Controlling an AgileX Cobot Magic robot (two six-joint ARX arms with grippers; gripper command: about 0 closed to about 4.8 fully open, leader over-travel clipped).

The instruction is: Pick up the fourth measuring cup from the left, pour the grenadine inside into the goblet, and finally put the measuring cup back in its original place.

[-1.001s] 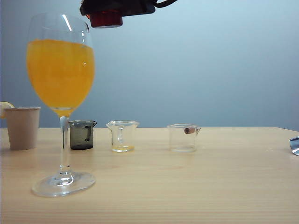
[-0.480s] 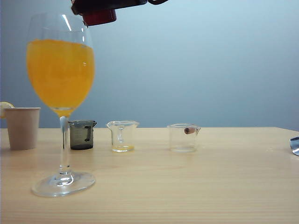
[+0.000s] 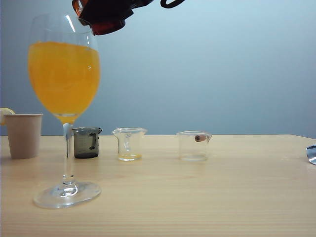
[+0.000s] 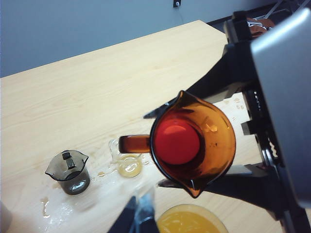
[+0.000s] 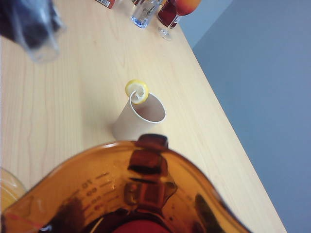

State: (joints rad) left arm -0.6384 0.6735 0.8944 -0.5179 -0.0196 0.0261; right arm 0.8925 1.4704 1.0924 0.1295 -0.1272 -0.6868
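Already lifted off the pale wood-grain worktop [image 3: 207, 197], the amber translucent fourth measuring cup [image 4: 193, 141] is hanging just above the rim of the tall clear goblet [image 3: 64, 74], pinched in the right tool [image 3: 116, 6] and beginning to tip. The goblet's rounded bowl is carrying orange juice only, so the pour is judged barely begun, and the return to the row is not yet done. Glossy dark red grenadine [image 4: 177, 141] is sitting in the flared, spouted cup. The left tool [image 4: 141, 218], hovering over the goblet, is closed.
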